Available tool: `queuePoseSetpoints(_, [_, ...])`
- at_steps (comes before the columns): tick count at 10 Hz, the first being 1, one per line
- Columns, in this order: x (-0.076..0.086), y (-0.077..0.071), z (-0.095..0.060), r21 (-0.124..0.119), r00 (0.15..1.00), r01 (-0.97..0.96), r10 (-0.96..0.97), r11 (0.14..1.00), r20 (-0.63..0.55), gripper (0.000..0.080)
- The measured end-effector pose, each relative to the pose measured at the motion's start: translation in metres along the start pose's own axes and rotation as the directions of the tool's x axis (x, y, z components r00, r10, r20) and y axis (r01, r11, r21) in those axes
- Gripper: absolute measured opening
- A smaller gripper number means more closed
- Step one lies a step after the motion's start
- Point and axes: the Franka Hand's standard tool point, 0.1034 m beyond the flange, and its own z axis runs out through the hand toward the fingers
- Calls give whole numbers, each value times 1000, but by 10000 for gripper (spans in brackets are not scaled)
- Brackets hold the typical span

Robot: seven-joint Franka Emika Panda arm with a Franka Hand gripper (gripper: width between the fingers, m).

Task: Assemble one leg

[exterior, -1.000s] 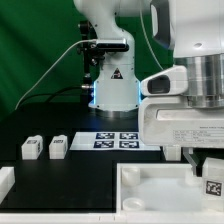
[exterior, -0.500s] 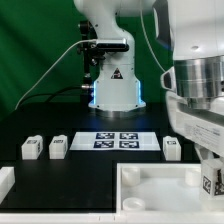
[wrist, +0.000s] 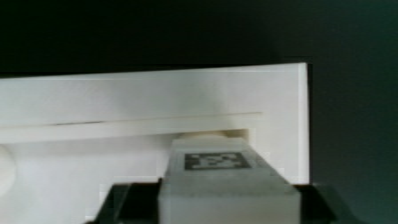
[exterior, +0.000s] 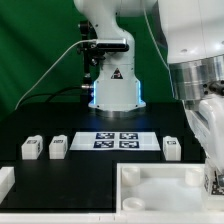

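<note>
My gripper (exterior: pixel 213 186) is at the exterior view's right edge, over the right rim of the large white tray-shaped part (exterior: pixel 150 176). It is shut on a leg (exterior: pixel 212 179), a stubby white block with a square tag. In the wrist view the held leg (wrist: pixel 219 172) sits between the dark fingers (wrist: pixel 128 203) of the gripper (wrist: pixel 228 208), with the tray-shaped part (wrist: pixel 143 105) below it. Three more legs stand on the black table: two at the left (exterior: pixel 31 148) (exterior: pixel 58 146) and one at the right (exterior: pixel 172 148).
The marker board (exterior: pixel 118 140) lies in the middle of the table before the robot base (exterior: pixel 112 90). Another white part (exterior: pixel 5 181) shows at the bottom left corner. The arm's body fills the upper right.
The arm has turned its hand in place at the exterior view's right with the leg in its gripper. This uncovered the leg standing on the table at the right.
</note>
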Motion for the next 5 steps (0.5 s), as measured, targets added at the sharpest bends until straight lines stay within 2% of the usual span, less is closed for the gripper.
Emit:
queuePoseSetpoints(1, [0,1,0,-10,997,74,-74,997,0,554])
queuePoseSetpoints(2, [1,4,0,-27,975,222,-222,975,5,554])
queuePoseSetpoints(3, [2,3,-2,-36,889,457,-457,889,-3,619])
queuePoseSetpoints(4, [2,3,-2,-49,799,600,-601,798,-3,619])
queuePoseSetpoints(5, [3,3,-1,-50,736,676,-677,735,0,644])
